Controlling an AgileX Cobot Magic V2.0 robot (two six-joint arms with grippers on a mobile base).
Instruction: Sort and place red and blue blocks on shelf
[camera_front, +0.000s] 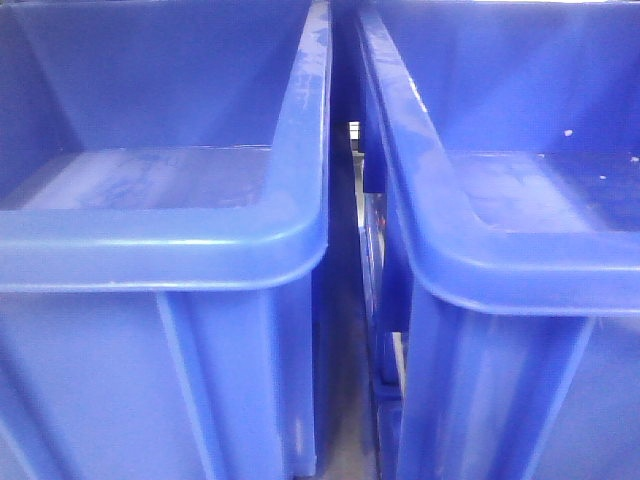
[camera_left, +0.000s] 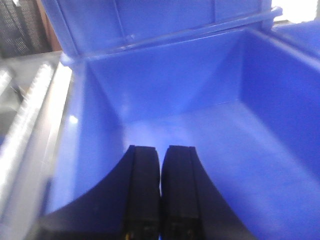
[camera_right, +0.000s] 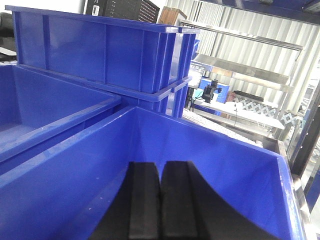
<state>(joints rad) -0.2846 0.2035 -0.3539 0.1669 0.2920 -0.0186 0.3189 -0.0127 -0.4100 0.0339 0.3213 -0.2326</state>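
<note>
While the left end effector (camera_left: 160, 190) and right end effector (camera_right: 160, 200) hang at the blue bins (camera_front: 200, 245), we see both pressed together on nothing. Neither block shows anywhere, ahead of them or below. We judge the danger to be blind motion: bin walls stand close ahead of each, and a forward push would ram them.

Left bin (camera_front: 150, 245), right bin (camera_front: 520, 275) and left pincer (camera_left: 161, 150) cropped by frame edges; grey rails (camera_left: 27, 110) blurred.
</note>
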